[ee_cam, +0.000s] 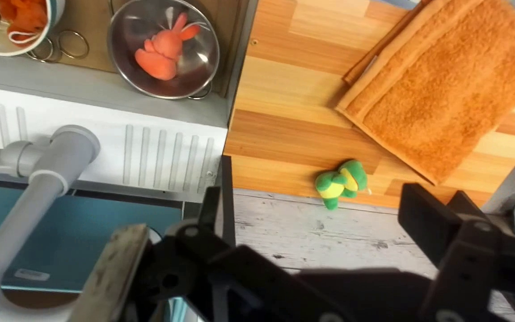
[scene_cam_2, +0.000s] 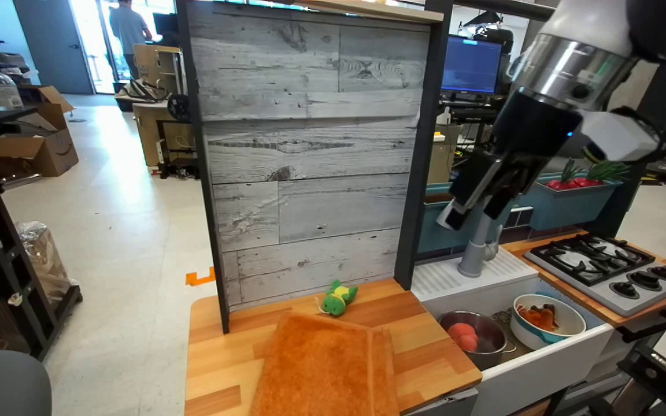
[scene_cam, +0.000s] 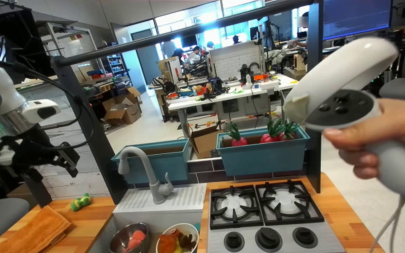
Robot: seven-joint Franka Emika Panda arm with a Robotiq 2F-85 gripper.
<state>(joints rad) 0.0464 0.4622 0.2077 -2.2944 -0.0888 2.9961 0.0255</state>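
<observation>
Black two-finger tool point(ee_cam: 314, 201) hung in the air near the grey plastic faucet point(ee_cam: 63, 156), its jaws standing wide apart with nothing held. Lower down, seen in the wrist view through the gap between the jaws, a small green-and-yellow plush toy point(ee_cam: 340, 182) lay on the striped wooden bench point(ee_cam: 293, 80), close to the foot of the whitewashed plank panel point(scene_cam_2: 315, 144). Good handling probably called for keeping the jaws clear of faucet and panel and, with anything so soft and lumpy, pressing across its narrow waist rather than along its length. The toy's rounder end, apparently its head, pointed away from the panel toward the folded orange terry towel point(ee_cam: 445, 94); its long axis ran slantwise to the panel. Farther off, the white sink point(scene_cam_2: 541, 370) contained a shiny steel pot point(ee_cam: 197, 74) with a coral-pink plush rabbit point(ee_cam: 163, 49) inside, beside a white-and-teal bowl point(scene_cam_2: 573, 316) of orange and brown soft toys point(ee_cam: 27, 18). Beyond stood the grey stove point(scene_cam: 250, 232) with black grates point(scene_cam: 264, 207).
</observation>
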